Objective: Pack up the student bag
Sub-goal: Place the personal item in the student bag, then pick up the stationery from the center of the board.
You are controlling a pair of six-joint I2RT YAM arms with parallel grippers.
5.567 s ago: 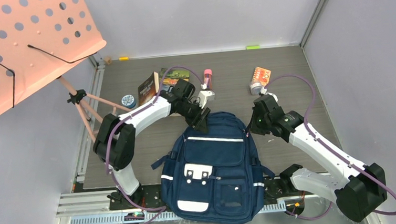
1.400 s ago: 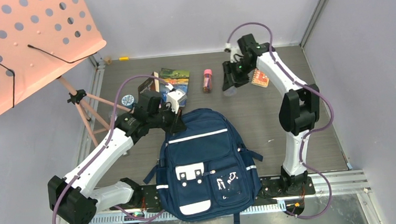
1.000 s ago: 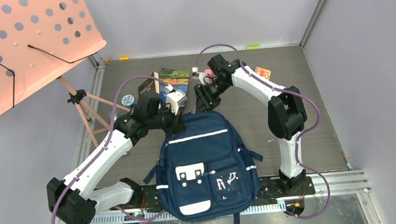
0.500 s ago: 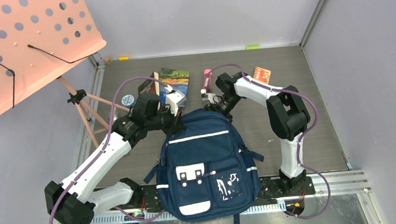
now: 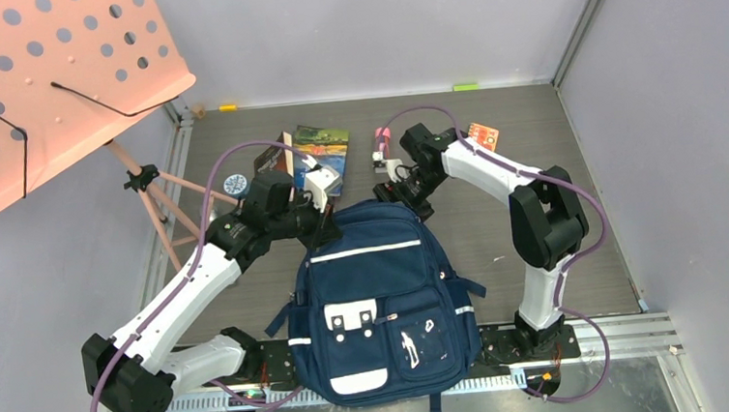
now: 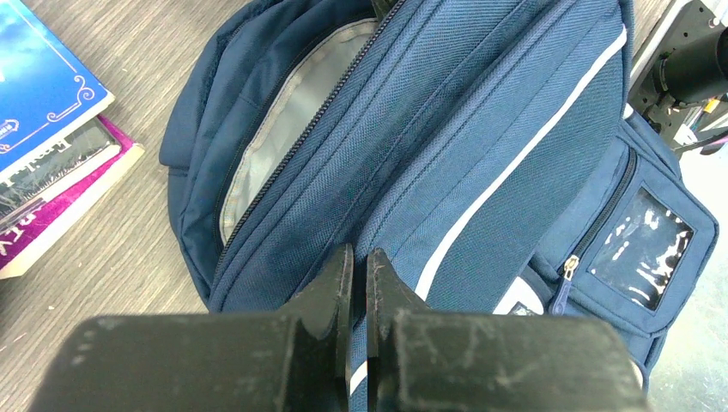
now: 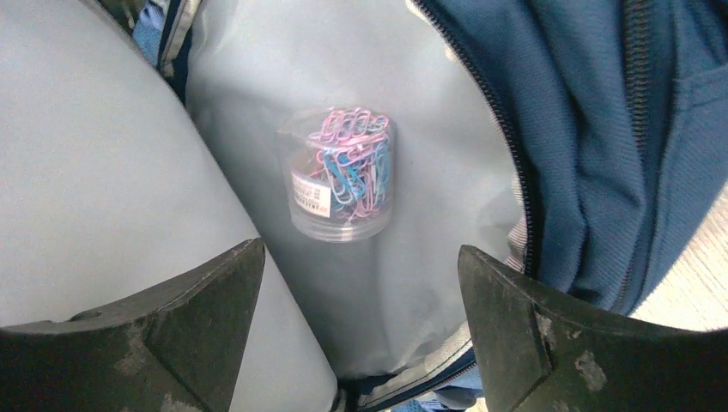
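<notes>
The student bag [image 5: 381,282], navy with white stripe trim, lies flat between the arms, its top zip open onto grey lining [image 6: 283,112]. My left gripper [image 5: 327,230] sits at the bag's upper left corner. In the left wrist view its fingers [image 6: 360,257] are shut, pinching the bag's blue fabric beside the zip. My right gripper [image 5: 404,190] hovers over the bag's top opening. Its jaws [image 7: 359,249] stand wide open with nothing between them. A clear tub of pink and blue paper clips [image 7: 341,176] lies free on the lining inside the bag [image 7: 601,129].
Behind the bag lie at least three books [image 5: 313,151], a pink item [image 5: 381,145] and an orange pack [image 5: 482,136]. A small round roll [image 5: 236,185] sits near the pink music stand [image 5: 42,83], whose legs cross the left edge. The books also show in the left wrist view [image 6: 43,112].
My right arm swung from the back right to the bag's opening, then its jaws opened, leaving the paper clip tub inside. The left gripper closed on the bag.
</notes>
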